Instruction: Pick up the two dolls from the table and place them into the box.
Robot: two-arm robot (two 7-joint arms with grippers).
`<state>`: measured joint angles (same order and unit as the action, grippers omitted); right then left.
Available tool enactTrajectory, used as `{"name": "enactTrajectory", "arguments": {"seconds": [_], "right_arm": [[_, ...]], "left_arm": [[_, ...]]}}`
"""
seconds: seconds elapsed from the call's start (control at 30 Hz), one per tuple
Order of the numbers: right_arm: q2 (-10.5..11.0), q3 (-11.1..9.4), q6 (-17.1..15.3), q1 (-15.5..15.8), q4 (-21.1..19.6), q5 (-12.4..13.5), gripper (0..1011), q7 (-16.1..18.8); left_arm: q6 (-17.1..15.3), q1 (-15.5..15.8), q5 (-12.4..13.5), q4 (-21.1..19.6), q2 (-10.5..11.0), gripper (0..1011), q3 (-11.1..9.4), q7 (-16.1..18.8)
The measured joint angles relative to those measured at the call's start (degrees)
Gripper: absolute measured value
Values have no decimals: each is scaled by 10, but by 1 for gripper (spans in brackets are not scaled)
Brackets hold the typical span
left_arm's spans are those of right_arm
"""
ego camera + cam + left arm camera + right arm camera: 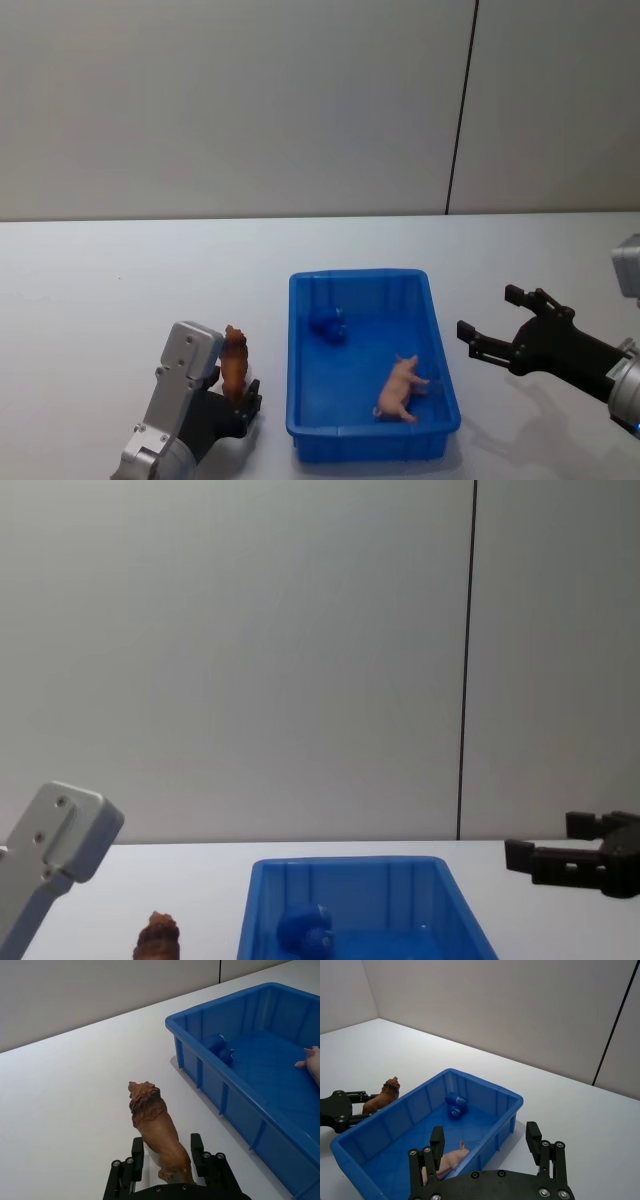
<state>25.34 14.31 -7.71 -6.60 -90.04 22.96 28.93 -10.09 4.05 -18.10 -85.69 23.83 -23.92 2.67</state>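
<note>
The left hand point(167, 1160) is closing around the hindquarters of the brown doll point(157, 1132), upright on the tabletop point(100, 290) just left of the box point(440, 375), probably to carry it over. The blue doll point(328, 325) already lies inside with a pink pig point(403, 390). The right hand point(500, 325) hangs released beside the box. The left wrist view shows the doll between the fingers; the head view shows it too.

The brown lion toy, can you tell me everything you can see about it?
The lion toy is a small brown figure with a shaggy, darker mane and a smooth body; it looks like hard plastic. It stands upright between the fingers of the left gripper, which close on its hindquarters. It is outside the blue bin, beside the bin's left wall and not touching it.
</note>
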Motion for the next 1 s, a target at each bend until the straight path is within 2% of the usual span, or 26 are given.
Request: {"name": "enactTrajectory", "arguments": {"seconds": [0.2,0.23,0.37,0.77,1.0], "right_arm": [[0,0,0,0,0,0,1001,0],[0,0,0,0,0,0,1001,0],[0,0,0,0,0,0,1001,0],[0,0,0,0,0,0,1001,0],[0,0,0,0,0,0,1001,0]], "left_arm": [[2,4,5,3,-3,466,2,-4],[3,4,7,3,-3,406,2,-4],[3,6,12,0,-4,327,4,-6],[9,17,37,-31,-4,321,13,-6],[20,36,60,-52,-14,321,16,-20]]}}
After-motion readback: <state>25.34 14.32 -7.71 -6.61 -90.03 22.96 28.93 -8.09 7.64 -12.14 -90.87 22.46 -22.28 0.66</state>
